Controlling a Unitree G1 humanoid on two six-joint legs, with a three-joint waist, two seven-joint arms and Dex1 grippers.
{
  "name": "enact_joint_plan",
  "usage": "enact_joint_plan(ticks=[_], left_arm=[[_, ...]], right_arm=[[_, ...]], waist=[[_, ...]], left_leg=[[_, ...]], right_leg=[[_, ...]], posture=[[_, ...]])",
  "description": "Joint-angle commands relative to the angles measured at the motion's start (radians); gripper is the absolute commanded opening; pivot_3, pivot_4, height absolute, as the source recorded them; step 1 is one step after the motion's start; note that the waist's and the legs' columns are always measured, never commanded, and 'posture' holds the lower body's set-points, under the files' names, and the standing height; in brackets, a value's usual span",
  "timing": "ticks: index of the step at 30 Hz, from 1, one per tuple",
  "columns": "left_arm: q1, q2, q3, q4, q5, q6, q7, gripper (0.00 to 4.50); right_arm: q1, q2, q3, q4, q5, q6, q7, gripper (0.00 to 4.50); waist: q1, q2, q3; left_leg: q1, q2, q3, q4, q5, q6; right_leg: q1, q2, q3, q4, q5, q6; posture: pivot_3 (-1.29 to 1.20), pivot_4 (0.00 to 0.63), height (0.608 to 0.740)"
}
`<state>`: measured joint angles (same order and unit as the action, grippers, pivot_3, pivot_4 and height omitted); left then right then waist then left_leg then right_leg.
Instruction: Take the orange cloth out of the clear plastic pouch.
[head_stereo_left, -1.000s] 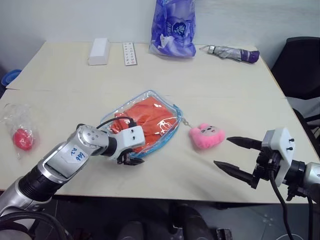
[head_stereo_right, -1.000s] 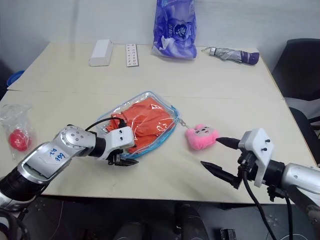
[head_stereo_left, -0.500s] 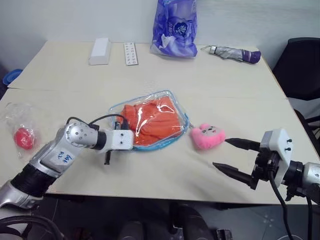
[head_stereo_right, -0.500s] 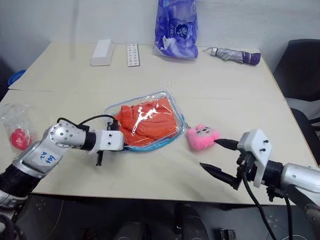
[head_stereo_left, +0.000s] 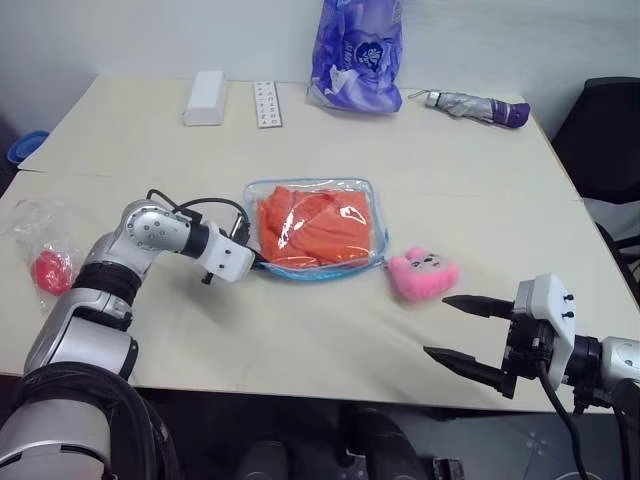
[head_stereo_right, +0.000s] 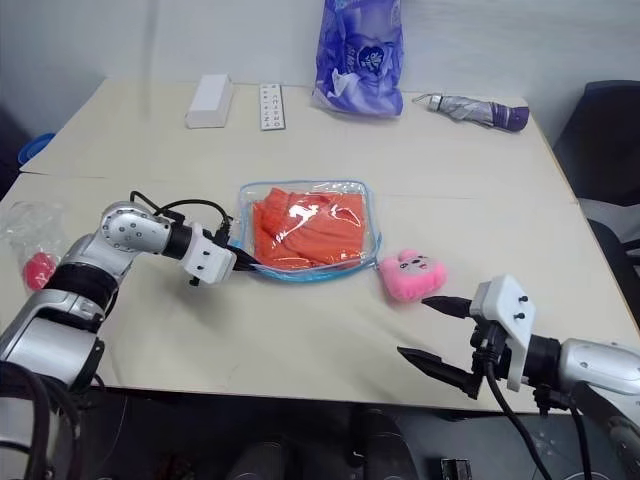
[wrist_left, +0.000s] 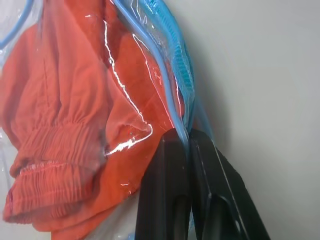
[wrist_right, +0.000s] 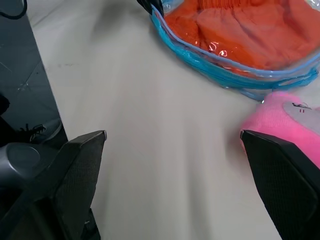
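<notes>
While the flat clear plastic pouch (head_stereo_left: 318, 228) with light blue zipper trim lies mid-table, the crumpled bright orange cloth (head_stereo_left: 312, 222) sits inside it. At the pouch's near-left corner, the left gripper (head_stereo_left: 256, 264) pinches the blue edge; the right gripper (head_stereo_left: 458, 330) hovers wide open near the table's front edge, beside the fluffy pink plush charm (head_stereo_left: 424, 275).

Seen from the left wrist, both black fingers (wrist_left: 165, 195) press together on the blue trim.

Seen from the right wrist, spread fingers (wrist_right: 80, 170) frame the bare beige table (wrist_right: 165, 150).
</notes>
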<state>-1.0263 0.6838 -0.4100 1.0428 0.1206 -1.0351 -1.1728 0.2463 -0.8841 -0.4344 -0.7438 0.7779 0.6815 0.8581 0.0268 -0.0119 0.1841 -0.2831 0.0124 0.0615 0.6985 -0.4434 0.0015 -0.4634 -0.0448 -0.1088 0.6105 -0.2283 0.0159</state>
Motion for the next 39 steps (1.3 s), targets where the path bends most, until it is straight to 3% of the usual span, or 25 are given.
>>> enact_joint_plan(ticks=[1, 10, 17, 20, 25, 30, 33, 39], left_arm=[[-0.039, -0.009, 0.033, 0.04, -0.034, -0.07, -0.044, 0.02], [-0.062, -0.013, 0.074, 0.078, -0.012, -0.084, -0.049, 0.02], [-0.023, 0.022, 0.117, -0.001, -0.055, 0.08, -0.083, 1.65], [0.061, 0.057, 0.197, -0.217, -0.215, 0.413, -0.175, 2.46], [0.309, 0.229, 0.321, -0.834, -0.544, 1.222, -0.2, 2.46], [0.495, 0.306, 0.494, -1.189, -0.82, 1.622, -0.082, 2.46], [0.543, 0.296, 0.548, -1.271, -0.866, 1.704, -0.008, 2.49], [0.595, 0.271, 0.569, -1.337, -0.844, 1.705, 0.062, 2.49]], right_arm=[[0.005, -0.003, -0.018, -0.015, 0.002, -0.021, 0.008, 4.5], [-0.029, -0.009, 0.001, 0.018, -0.016, -0.029, 0.013, 4.5], [-0.092, 0.019, 0.025, 0.07, -0.061, -0.046, -0.046, 4.5], [-0.129, 0.045, 0.048, 0.128, -0.097, -0.053, -0.093, 4.5], [-0.229, 0.105, 0.123, 0.268, -0.171, -0.061, -0.165, 4.5], [-0.32, 0.162, 0.226, 0.428, -0.244, -0.086, -0.169, 4.5], [-0.36, 0.191, 0.258, 0.494, -0.262, -0.097, -0.157, 3.96], [-0.365, 0.194, 0.282, 0.51, -0.256, -0.105, -0.113, 2.02]], waist=[[-0.002, 0.0, 0.0], [-0.002, 0.0, 0.0], [-0.003, 0.0, 0.0], [-0.006, 0.0, 0.0], [-0.028, 0.0, 0.0], [-0.028, 0.0, 0.0], [-0.024, 0.0, 0.0], [-0.026, 0.001, 0.0]], left_leg=[[0.0, 0.0, 0.0, 0.0, 0.0, 0.0], [0.001, 0.001, 0.0, 0.0, 0.0, 0.0], [0.001, 0.0, 0.001, 0.0, 0.0, 0.0], [0.001, 0.002, 0.001, 0.001, 0.0, 0.0], [0.001, 0.004, -0.002, 0.001, 0.0, 0.0], [0.001, 0.004, -0.008, 0.001, 0.0, 0.0], [0.001, 0.003, -0.009, 0.001, 0.0, 0.0], [0.001, 0.003, -0.009, 0.001, 0.0, -0.001]], right_leg=[[0.0, 0.0, 0.0, 0.0, 0.0, 0.0], [0.0, 0.0, 0.0, 0.0, 0.0, 0.0], [0.0, 0.001, 0.001, 0.0, 0.0, 0.0], [0.0, 0.0, 0.001, 0.001, 0.0, 0.0], [-0.001, 0.0, 0.002, 0.002, 0.0, 0.0], [0.0, -0.001, 0.004, 0.002, 0.0, 0.0], [0.0, -0.001, 0.004, 0.002, 0.0, 0.0], [0.0, -0.001, 0.004, 0.002, 0.0, 0.0]], posture=[[0.0, 0.15, 0.74], [0.0, 0.15, 0.74], [0.0, 0.15, 0.74], [0.0, 0.15, 0.74], [0.0, 0.15, 0.74], [0.0, 0.15, 0.74], [0.0, 0.15, 0.74], [0.0, 0.15, 0.74]])
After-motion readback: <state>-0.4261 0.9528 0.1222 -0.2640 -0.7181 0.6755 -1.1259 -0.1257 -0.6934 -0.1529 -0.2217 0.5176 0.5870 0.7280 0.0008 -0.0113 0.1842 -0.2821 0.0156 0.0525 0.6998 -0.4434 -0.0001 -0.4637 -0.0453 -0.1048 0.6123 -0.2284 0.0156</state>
